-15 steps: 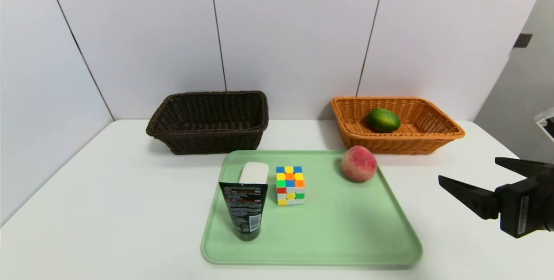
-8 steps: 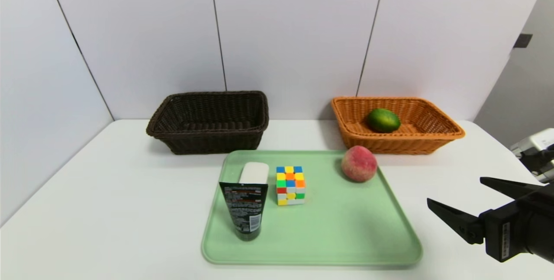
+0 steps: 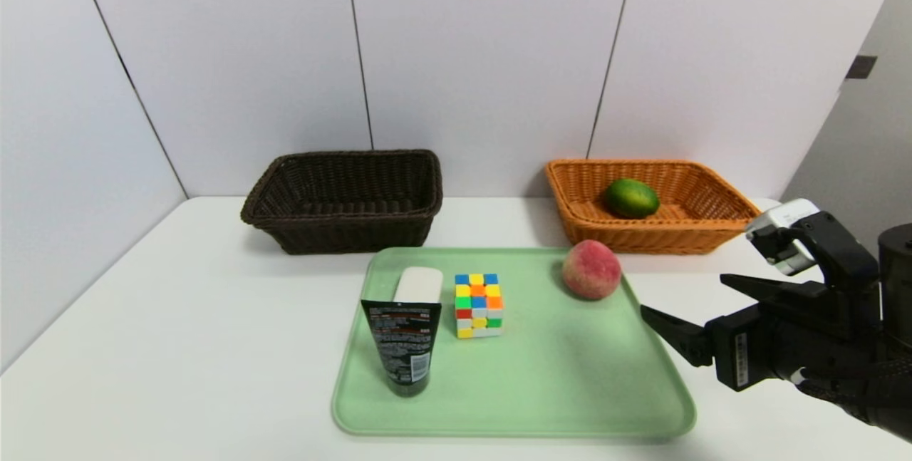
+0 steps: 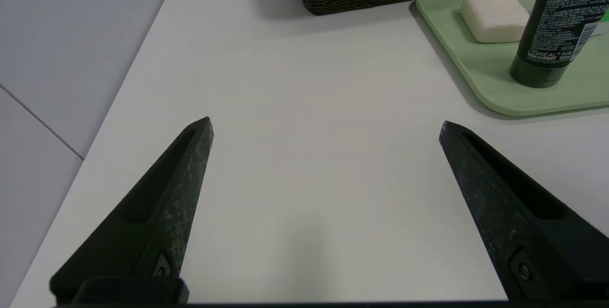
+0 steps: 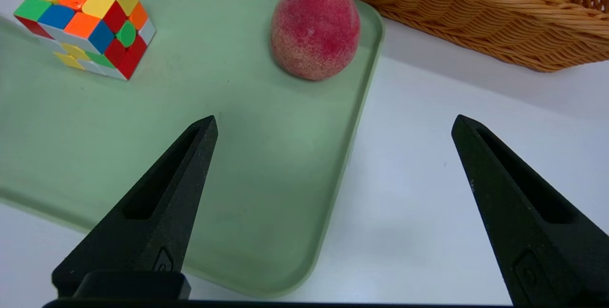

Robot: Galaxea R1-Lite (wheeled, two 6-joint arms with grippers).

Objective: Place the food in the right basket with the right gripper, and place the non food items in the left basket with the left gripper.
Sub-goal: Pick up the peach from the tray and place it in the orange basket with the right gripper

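White wall panels stand behind a white table (image 3: pixel 178 318). Farthest left, seen only in its own wrist view, the left gripper (image 4: pixel 326 127) hangs above bare tabletop, jaws spread wide and holding nothing, well apart from the tray. At the back left sits a dark brown basket (image 3: pixel 343 199) with nothing visible inside. In front of it, toward the middle, lies a green tray (image 3: pixel 541 382). On the tray's left part a white bar of soap (image 3: pixel 418 284) lies flat, and just in front of it a dark tube (image 3: pixel 400 347) stands upright on its cap. Beside them sits a colourful puzzle cube (image 3: pixel 478 305). Near the tray's back right corner rests a pink peach (image 3: pixel 591 269). Behind it, at the back right, an orange basket (image 3: pixel 684 236) holds a green lime (image 3: pixel 631 198). At the right edge, the right gripper (image 3: pixel 684 297) hovers over the tray's right rim, jaws wide apart and empty, pointing toward the peach without touching it.
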